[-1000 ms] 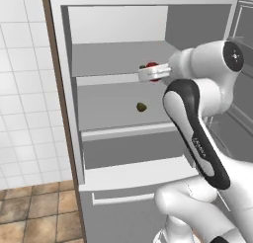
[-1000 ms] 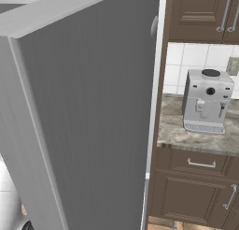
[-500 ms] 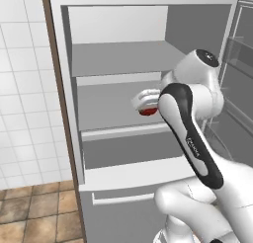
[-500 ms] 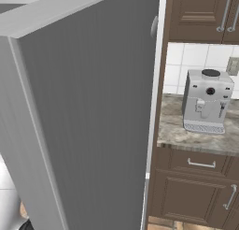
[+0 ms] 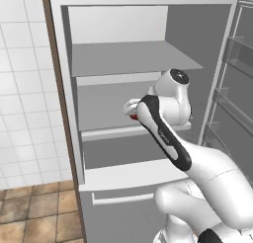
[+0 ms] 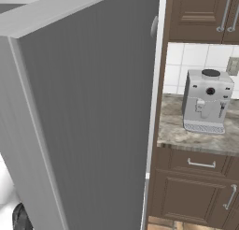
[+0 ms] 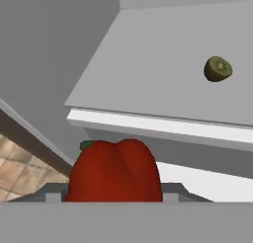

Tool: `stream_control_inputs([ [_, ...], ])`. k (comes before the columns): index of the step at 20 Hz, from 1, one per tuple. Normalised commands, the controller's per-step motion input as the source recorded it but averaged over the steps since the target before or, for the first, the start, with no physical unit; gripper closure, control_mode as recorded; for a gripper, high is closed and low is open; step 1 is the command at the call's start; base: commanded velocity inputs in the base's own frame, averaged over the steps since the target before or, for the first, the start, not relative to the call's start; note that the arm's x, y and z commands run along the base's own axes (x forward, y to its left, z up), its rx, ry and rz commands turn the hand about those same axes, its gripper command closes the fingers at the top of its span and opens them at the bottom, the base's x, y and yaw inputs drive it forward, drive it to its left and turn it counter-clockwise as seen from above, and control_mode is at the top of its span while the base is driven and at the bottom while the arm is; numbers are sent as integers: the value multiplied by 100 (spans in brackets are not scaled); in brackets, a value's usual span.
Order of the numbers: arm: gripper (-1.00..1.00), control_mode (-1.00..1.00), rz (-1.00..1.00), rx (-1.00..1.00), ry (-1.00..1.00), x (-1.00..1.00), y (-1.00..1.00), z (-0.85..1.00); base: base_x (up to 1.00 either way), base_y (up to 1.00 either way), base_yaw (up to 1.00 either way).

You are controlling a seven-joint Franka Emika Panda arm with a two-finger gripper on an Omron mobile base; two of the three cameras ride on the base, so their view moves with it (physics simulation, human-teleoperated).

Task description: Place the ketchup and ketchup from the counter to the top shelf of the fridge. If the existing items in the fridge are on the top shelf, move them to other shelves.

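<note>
Left base view, from the left: white tiled wall (image 5: 22, 89), brown floor tiles (image 5: 34, 212) below it, then the dark brown side panel (image 5: 54, 79) of the fridge (image 5: 217, 49). Inside, pale grey walls and three flat slabs with lighter front edges. Top shelf (image 5: 128, 57) bare where visible. Second shelf (image 5: 108, 133) and third shelf (image 5: 123, 175) lower down, both partly hidden behind the white arm (image 5: 163, 133). Pincer (image 5: 132, 108) held between top shelf and second shelf, at the fridge's front, pinching the red fruit (image 5: 133, 117), of which just a red sliver peeks out beneath the white hand. Further right, the open fridge door (image 5: 237, 89) with its own racks.

Hand view, from the left: floor tiles (image 7: 15, 158) in the lower corner, grey fridge wall above. Red fruit (image 7: 114, 170) large and close, green stem (image 7: 87, 144) at its upper left, gripped in the pincer (image 7: 111, 196), with the grey fingertips (image 7: 53, 196) showing at its sides. Beyond it a grey shelf slab (image 7: 148, 89) with a light front edge, apart from the fruit. To the right, on that slab, the olive-brown fruit (image 7: 218, 68), lying well back from the edge and well apart from the red one.

Right base view, from the left: broad grey outer face of the fridge door (image 6: 84, 112). Right of it, dark brown upper cabinets (image 6: 200, 14), a grey coffee machine (image 6: 207, 100) standing on the marbled tabletop (image 6: 172, 131), and dark drawers (image 6: 200, 166) underneath.
</note>
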Motion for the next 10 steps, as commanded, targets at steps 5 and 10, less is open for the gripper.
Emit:
stream_control_inputs([
  [5, 100, -100, -9, -2, -5, 79, 9, -33, 0, 0, 0],
  [10, 100, -100, -5, -2, -8, 66, 10, -30, 0, 0, 0],
])
